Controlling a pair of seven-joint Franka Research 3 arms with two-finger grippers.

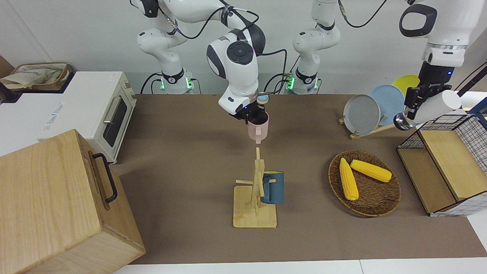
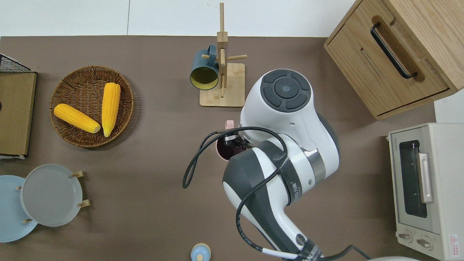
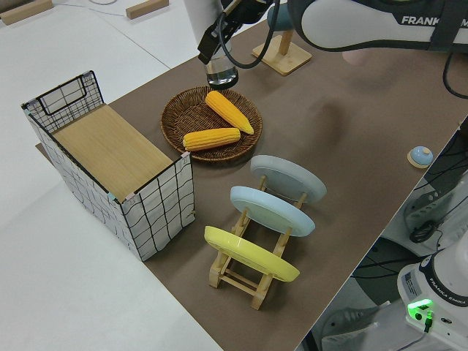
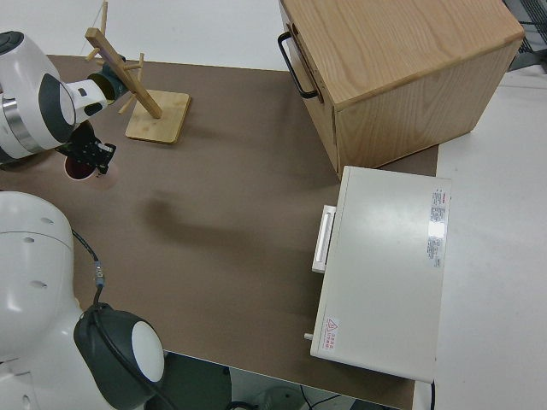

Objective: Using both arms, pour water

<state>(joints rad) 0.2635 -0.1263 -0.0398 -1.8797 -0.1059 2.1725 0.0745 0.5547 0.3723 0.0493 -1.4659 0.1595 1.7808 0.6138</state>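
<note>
My right gripper (image 1: 251,115) is shut on the rim of a pink mug (image 1: 258,129) and holds it upright in the air over the middle of the table, nearer to the robots than the mug tree; the mug (image 2: 224,152) shows partly under the arm in the overhead view. My left gripper (image 1: 414,99) is shut on a white bottle (image 1: 437,104) with a silvery end and holds it tilted in the air at the left arm's end of the table. It is outside the overhead view. The left side view shows the gripper (image 3: 213,45) and the silvery end (image 3: 221,72).
A wooden mug tree (image 1: 255,198) carries a blue mug (image 1: 273,187). A wicker basket (image 1: 380,207) holds two corn cobs. A plate rack (image 1: 361,114), a wire basket (image 1: 437,163), a wooden box (image 1: 57,201), a toaster oven (image 1: 87,110) and a small blue bell (image 2: 200,252) stand around.
</note>
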